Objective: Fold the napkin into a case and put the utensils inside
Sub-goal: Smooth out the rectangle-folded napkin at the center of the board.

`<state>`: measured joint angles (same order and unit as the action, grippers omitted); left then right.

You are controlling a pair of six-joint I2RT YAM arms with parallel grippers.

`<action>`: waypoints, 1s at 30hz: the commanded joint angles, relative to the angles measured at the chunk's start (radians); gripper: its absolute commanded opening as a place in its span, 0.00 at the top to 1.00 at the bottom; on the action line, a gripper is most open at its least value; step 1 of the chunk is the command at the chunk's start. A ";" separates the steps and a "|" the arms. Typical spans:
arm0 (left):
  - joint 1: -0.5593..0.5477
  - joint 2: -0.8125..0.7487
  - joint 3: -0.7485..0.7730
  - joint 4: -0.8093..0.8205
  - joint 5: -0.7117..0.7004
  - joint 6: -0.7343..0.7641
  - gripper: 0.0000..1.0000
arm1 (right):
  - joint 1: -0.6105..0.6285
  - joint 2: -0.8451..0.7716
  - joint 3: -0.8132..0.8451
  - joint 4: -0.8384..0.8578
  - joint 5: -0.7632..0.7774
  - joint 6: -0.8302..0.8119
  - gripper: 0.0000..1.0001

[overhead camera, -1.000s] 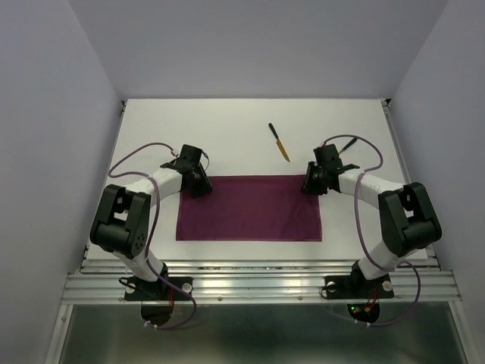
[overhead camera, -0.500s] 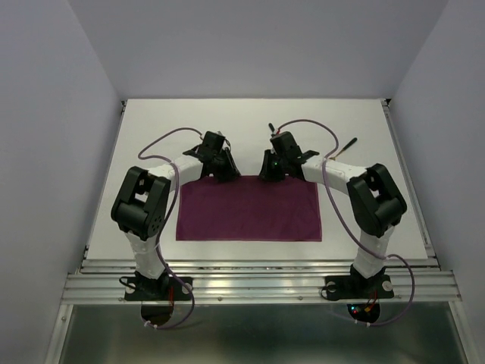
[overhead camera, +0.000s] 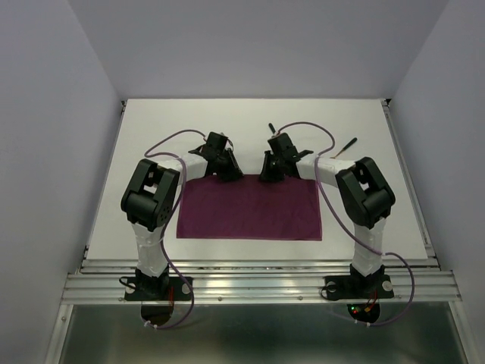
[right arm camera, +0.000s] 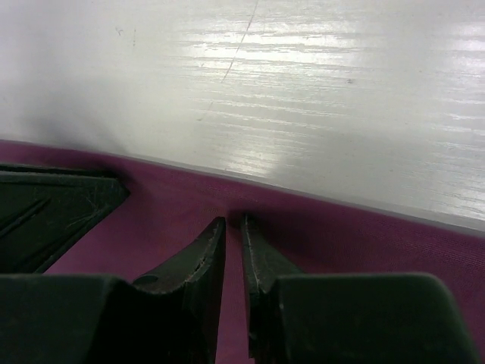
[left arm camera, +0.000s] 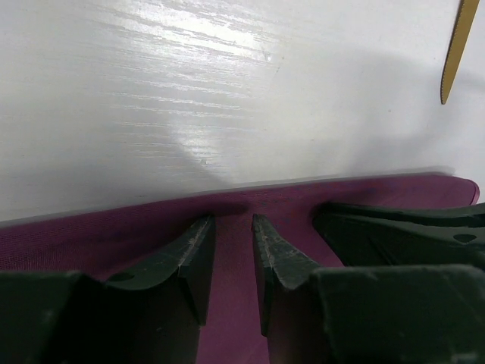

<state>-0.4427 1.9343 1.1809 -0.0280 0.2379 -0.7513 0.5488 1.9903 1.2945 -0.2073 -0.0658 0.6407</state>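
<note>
The napkin (overhead camera: 248,208) lies flat, with both grippers side by side at the middle of its far edge. The left gripper (left arm camera: 232,227) has its jaws a little apart over the hem. The right gripper (right arm camera: 234,227) shows only a slit, and I can't tell if cloth is caught. Both arms bend inward, tips angled down. The knife (left arm camera: 455,53) lies past that edge, the other utensil (overhead camera: 345,146) beyond the napkin's far right corner.

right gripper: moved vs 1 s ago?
Yes. The right gripper has slid left along the far edge of the napkin, from the far right corner to near the middle of that edge.
</note>
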 commanded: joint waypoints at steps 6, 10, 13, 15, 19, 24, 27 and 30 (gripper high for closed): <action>0.019 0.003 0.003 -0.035 -0.058 0.067 0.63 | -0.119 -0.102 -0.098 0.026 0.061 -0.001 0.80; 0.021 0.020 0.028 -0.061 -0.083 0.086 0.63 | -0.196 -0.151 -0.162 0.026 0.098 -0.016 0.80; 0.021 0.028 0.039 -0.066 -0.081 0.095 0.63 | -0.262 -0.186 -0.208 0.031 0.100 -0.030 0.80; 0.021 0.035 0.048 -0.069 -0.077 0.102 0.63 | -0.302 -0.203 -0.231 0.029 0.103 -0.041 0.80; 0.021 0.034 0.062 -0.076 -0.078 0.116 0.63 | -0.337 -0.222 -0.265 0.029 0.119 -0.061 0.80; 0.027 0.026 0.079 -0.105 -0.109 0.135 0.63 | -0.348 -0.222 -0.288 0.031 0.126 -0.070 0.81; 0.042 0.005 0.066 -0.118 -0.121 0.142 0.63 | -0.348 -0.222 -0.302 0.029 0.153 -0.082 0.81; 0.079 -0.024 0.042 -0.119 -0.129 0.155 0.63 | -0.368 -0.232 -0.317 0.031 0.164 -0.093 0.81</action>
<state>-0.4145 1.9545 1.2354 -0.0795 0.1787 -0.6472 0.2050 1.7802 1.0134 -0.1566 0.0307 0.5884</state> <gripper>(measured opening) 0.374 0.193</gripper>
